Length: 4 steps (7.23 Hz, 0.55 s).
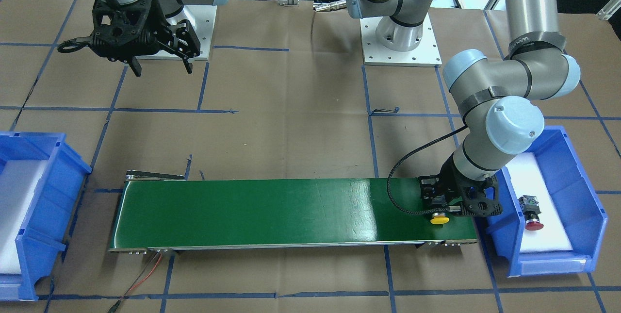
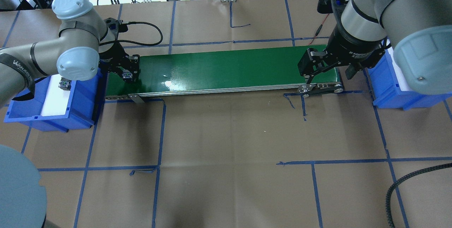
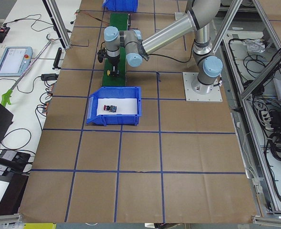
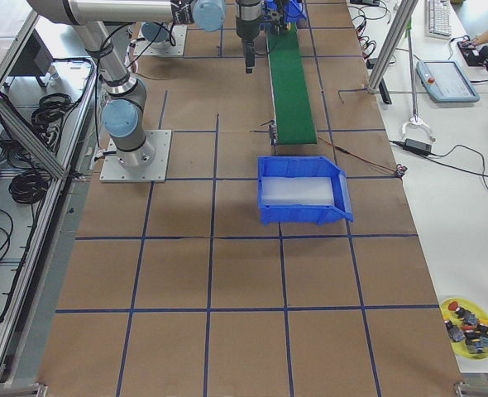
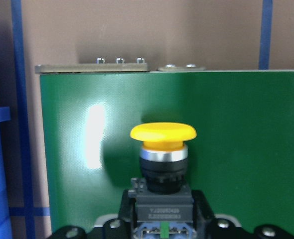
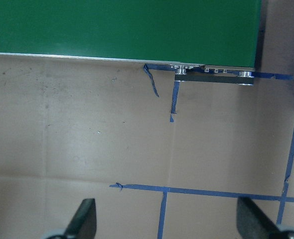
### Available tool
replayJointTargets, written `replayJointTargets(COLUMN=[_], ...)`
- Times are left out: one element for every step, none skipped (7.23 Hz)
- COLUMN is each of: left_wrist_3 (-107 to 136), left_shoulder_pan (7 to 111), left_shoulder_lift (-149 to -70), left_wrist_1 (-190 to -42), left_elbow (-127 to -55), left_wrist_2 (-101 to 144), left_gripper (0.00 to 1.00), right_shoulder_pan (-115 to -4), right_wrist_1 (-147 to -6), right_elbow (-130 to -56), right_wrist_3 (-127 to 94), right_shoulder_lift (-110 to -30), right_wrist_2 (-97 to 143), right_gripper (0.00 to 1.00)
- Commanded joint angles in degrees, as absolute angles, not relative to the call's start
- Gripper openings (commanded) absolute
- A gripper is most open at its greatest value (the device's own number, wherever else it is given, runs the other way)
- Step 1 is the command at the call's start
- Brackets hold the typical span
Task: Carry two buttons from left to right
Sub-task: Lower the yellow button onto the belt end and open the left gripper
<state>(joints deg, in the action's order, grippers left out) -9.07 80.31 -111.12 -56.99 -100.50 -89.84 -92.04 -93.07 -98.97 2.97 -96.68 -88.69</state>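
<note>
The yellow button (image 1: 439, 219) has a yellow mushroom cap (image 5: 163, 132), a black body and a grey rear block. My left gripper (image 1: 439, 207) is opening around its rear block and releasing it at the green conveyor belt (image 1: 271, 211), at the belt's end beside the left blue bin (image 1: 587, 191). I cannot tell whether it touches the belt. The red button (image 1: 533, 224) lies on the white foam in that bin, also in the exterior left view (image 3: 111, 108). My right gripper (image 1: 161, 63) is open and empty, above the table near the belt's other end (image 2: 330, 74).
A second blue bin (image 1: 29, 206) with a white foam pad stands past the belt's right end (image 2: 392, 93). Brown paper with blue tape lines covers the table. A yellow dish (image 4: 467, 318) with several spare buttons sits at a far table corner.
</note>
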Motion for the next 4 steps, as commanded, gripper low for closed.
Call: replayJointTargets(left_wrist_3=[-8.5,-8.7,-8.8,-8.9], left_shoulder_pan=[80.2,80.2,80.2,80.2], left_shoulder_lift=[-111.0,-110.2,-109.0,-107.8], left_wrist_1=[-56.9,-57.0,-57.7,-58.8], left_elbow=[-99.7,-98.7,-98.0,-97.1], left_wrist_2=[-89.8,-89.7,-89.8,-89.9], left_gripper=[1.0,1.0,1.0,1.0], right_shoulder_pan=[-92.1,-92.0,-92.0,-92.0], right_wrist_1=[-93.1,-93.1,-93.2,-93.2], right_elbow=[-99.0,-99.0,-98.9,-98.9], right_wrist_3=[2.9,2.9,2.9,3.0], right_shoulder_lift=[-96.7,-96.7,-96.7,-96.7], right_wrist_2=[-88.7,-88.7,-88.7,-88.7], right_gripper=[1.0,1.0,1.0,1.0])
